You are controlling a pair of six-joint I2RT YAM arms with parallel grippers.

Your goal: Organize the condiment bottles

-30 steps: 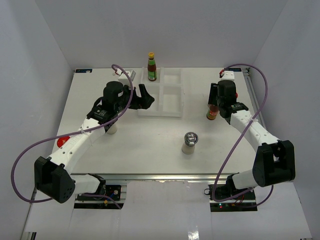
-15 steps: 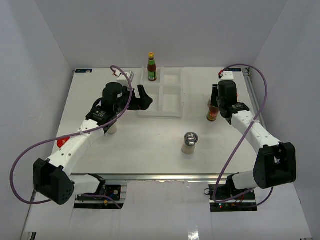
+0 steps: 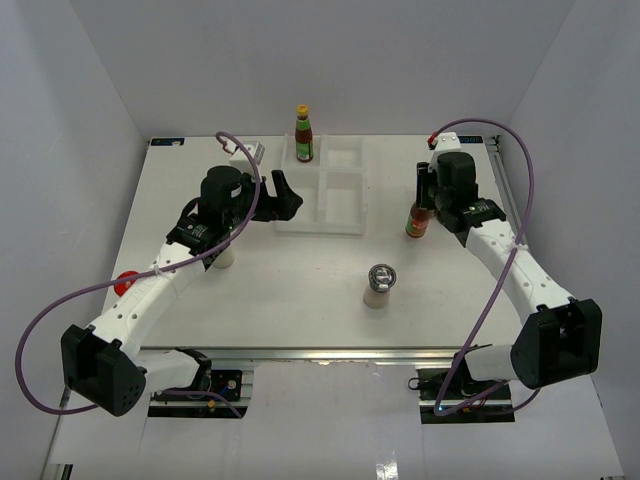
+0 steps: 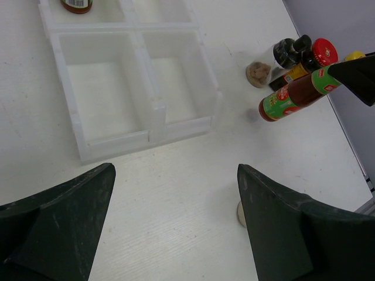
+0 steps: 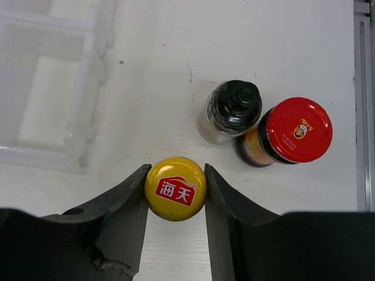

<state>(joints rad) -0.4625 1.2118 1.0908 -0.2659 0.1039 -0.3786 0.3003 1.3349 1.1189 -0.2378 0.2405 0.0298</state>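
Observation:
My right gripper [image 5: 175, 190] is shut on the yellow cap [image 5: 175, 188] of a slim red sauce bottle [image 3: 419, 220], which seems slightly off the table, right of the white tray [image 3: 330, 195]. Just behind it stand a black-capped shaker [image 5: 231, 111] and a red-lidded amber jar [image 5: 287, 132]. A second red sauce bottle [image 3: 303, 135] stands in the tray's far-left compartment. The grey-lidded pale shaker [image 3: 380, 285] stands alone at the table's middle front. My left gripper [image 3: 285, 195] hangs open over the tray's near-left corner, holding nothing.
Another pale shaker [image 3: 223, 258] stands partly under my left arm, and a red lid [image 3: 125, 283] peeks out beside that arm at the left. The tray's [image 4: 111, 88] near compartments hold nothing. A metal rail [image 5: 363, 105] runs along the table's right edge.
My right gripper closed on the sauce bottle's cap and carried it slightly left and away from the jar and shaker. The left arm drifted a little to the left, still open.

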